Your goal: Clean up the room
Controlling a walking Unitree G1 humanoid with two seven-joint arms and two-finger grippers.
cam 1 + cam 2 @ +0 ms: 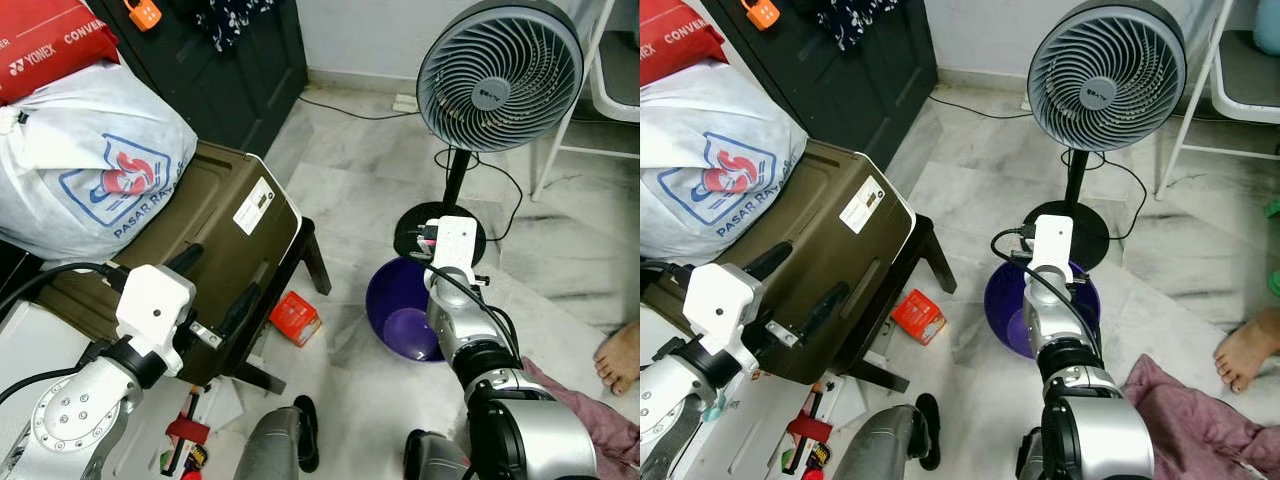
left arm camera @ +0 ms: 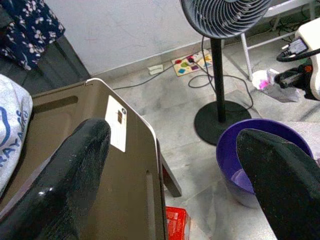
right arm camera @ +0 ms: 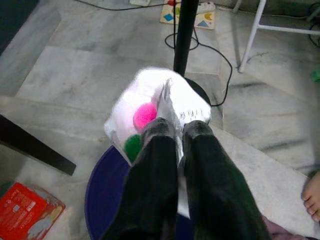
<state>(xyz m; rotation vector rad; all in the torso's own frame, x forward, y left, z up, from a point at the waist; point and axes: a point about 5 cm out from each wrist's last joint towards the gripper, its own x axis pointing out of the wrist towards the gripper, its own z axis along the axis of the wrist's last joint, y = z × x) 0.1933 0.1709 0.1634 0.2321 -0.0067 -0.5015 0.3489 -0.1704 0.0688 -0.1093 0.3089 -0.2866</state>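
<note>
1. Pale marble floor point(image 1: 360, 190), with a dark cabinet point(image 1: 230, 70) along the far left wall and a white wall behind.
2. A grey fan point(image 1: 498, 75) stands on its round black base at the far side of the floor, its cord trailing toward a power strip by the wall.
3. A purple bucket point(image 1: 398, 310) sits on the floor just in front of the fan base.
4. A brown suitcase point(image 1: 215, 250) lies tilted on a low black stand at the left, with a white bag point(image 1: 95, 165) resting on its far end and a red bag above that.
5. A red box point(image 1: 295, 318) lies on the floor between suitcase and bucket; a pink cloth point(image 1: 1200, 425) lies at the near right, beside a person's bare foot point(image 1: 620, 358).
6. The right end effector point(image 3: 177, 132) reaches out over the bucket's far rim, fingers pinched together on a white plastic bag point(image 3: 165, 105) holding pink and green bits.
7. The left end effector point(image 2: 175, 165) hangs above the suitcase's near edge, fingers spread wide, gripping nothing.
</note>
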